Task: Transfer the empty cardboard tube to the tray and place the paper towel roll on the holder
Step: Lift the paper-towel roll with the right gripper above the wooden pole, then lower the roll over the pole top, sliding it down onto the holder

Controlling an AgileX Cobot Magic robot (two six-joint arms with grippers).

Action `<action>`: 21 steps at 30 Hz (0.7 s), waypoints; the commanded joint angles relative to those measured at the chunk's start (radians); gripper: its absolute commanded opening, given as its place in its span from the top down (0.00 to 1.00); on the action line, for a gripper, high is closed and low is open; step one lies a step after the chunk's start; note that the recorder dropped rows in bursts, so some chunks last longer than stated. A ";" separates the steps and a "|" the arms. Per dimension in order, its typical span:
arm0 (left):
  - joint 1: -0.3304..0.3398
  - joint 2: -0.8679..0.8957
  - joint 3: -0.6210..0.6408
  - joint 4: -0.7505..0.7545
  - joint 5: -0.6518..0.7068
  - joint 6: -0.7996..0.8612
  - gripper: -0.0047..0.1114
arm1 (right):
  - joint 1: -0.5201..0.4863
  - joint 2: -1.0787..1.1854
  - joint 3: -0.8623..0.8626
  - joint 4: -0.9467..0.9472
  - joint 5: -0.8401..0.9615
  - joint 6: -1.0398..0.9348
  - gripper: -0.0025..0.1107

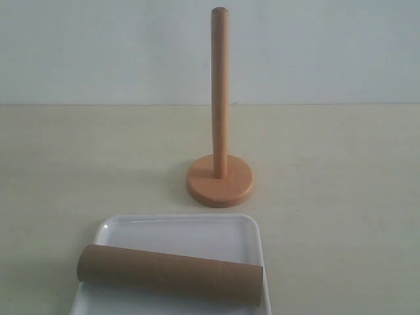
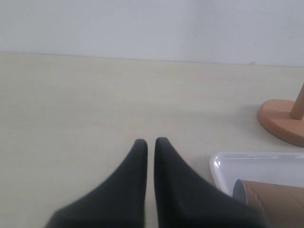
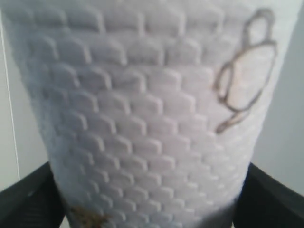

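The empty cardboard tube (image 1: 169, 274) lies on its side across the white tray (image 1: 177, 231) at the front of the table; the left wrist view shows one tube end (image 2: 273, 199) inside the tray's corner (image 2: 247, 166). The wooden holder (image 1: 220, 131) stands bare behind the tray, its disc base (image 2: 280, 121) showing in the left wrist view. My left gripper (image 2: 151, 142) is shut on nothing, over bare table beside the tray. The paper towel roll (image 3: 147, 109) fills the right wrist view, held between the black fingers (image 3: 266, 199) of my right gripper. Neither gripper shows in the exterior view.
A pale wall runs behind the beige tabletop (image 1: 341, 170).
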 commanded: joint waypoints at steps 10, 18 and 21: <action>0.002 -0.003 0.004 0.002 -0.001 -0.007 0.92 | 0.000 0.179 -0.122 -0.005 0.101 -0.008 0.97; 0.002 -0.003 0.004 0.002 -0.001 -0.007 0.92 | 0.000 0.220 -0.122 -0.003 0.111 -0.006 0.97; 0.002 -0.003 0.004 0.002 -0.001 -0.007 0.92 | 0.000 0.235 -0.122 -0.005 0.103 -0.021 0.97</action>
